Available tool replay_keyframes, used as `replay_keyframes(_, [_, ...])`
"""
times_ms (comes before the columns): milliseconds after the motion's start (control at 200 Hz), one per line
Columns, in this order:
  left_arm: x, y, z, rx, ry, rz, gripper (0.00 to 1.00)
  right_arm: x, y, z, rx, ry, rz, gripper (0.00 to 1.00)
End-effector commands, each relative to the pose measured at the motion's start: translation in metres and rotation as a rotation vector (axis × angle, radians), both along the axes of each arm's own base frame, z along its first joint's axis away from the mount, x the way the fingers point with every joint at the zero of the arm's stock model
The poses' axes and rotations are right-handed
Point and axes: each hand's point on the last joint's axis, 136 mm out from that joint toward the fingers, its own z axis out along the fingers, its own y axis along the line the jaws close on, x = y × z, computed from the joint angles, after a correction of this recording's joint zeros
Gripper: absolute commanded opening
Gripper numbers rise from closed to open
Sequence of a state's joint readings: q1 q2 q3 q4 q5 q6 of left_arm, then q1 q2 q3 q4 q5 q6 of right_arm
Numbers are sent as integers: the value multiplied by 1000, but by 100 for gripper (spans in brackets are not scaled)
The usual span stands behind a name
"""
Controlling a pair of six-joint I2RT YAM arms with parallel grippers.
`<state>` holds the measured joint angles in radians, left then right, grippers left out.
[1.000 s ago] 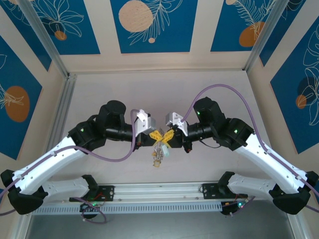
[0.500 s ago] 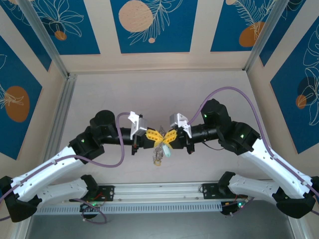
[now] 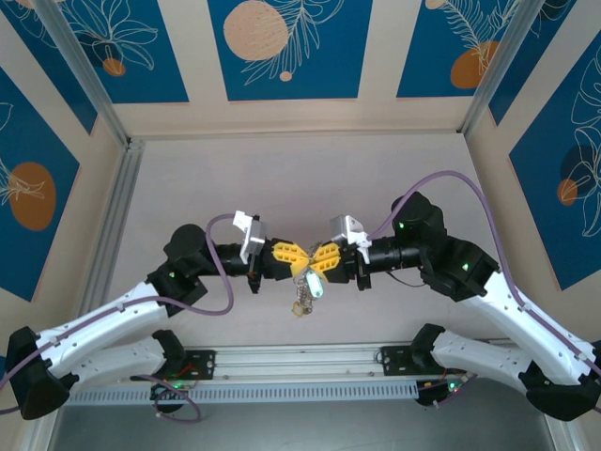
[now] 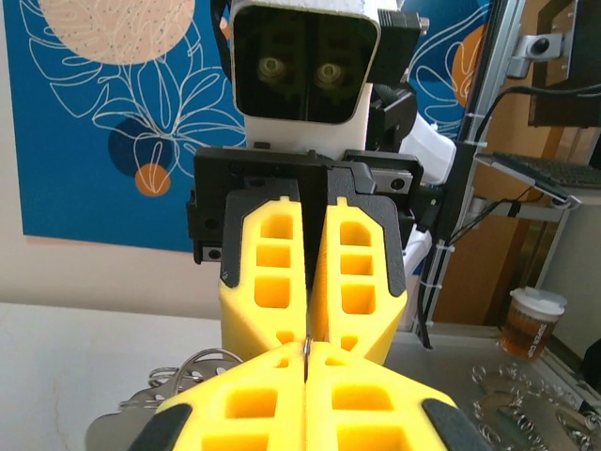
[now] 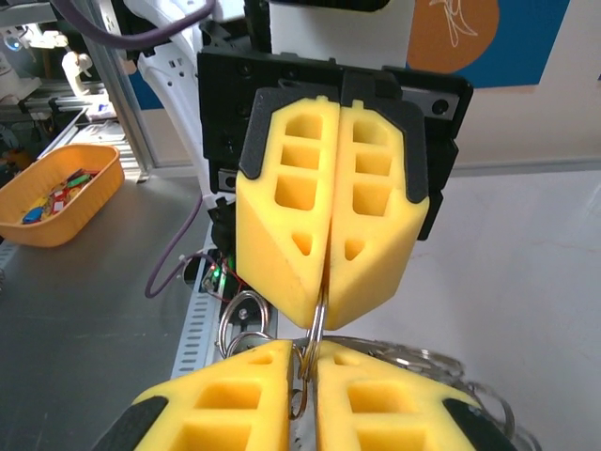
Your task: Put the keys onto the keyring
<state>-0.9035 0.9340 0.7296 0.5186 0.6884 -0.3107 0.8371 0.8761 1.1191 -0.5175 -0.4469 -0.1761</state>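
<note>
Mid-frame, the left gripper (image 3: pixel 297 257) and the right gripper (image 3: pixel 320 259) meet tip to tip, with the keyring (image 3: pixel 301 301) hanging just below.

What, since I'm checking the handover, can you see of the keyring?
The keyring shows as thin silvery wire loops, apparently metal, held in the air above the table. The left gripper pinches one loop edge-on at its tip. The loop runs on into the narrow gap of the right gripper; whether it is gripped there is unclear. Further loops and a pale teal key tag dangle below.
</note>
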Motion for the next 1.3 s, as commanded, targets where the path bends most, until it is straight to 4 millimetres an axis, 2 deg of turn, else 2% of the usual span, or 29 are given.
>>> replay_keyframes(0, [0,8,27,-116,-46,11,0,-8,0,3,32,6,37,14])
replay_keyframes(535, [-1,12,34,-162,-76,19,0,0,-2,2,45,27,-4,14])
replay_keyframes(1035, [-3,16,47,-280,-57,-35,0,-4,-2,7,88,19,24,14])
replay_keyframes(1295, [1,13,42,-281,-36,-43,0,-1,-5,9,93,-1,8,5])
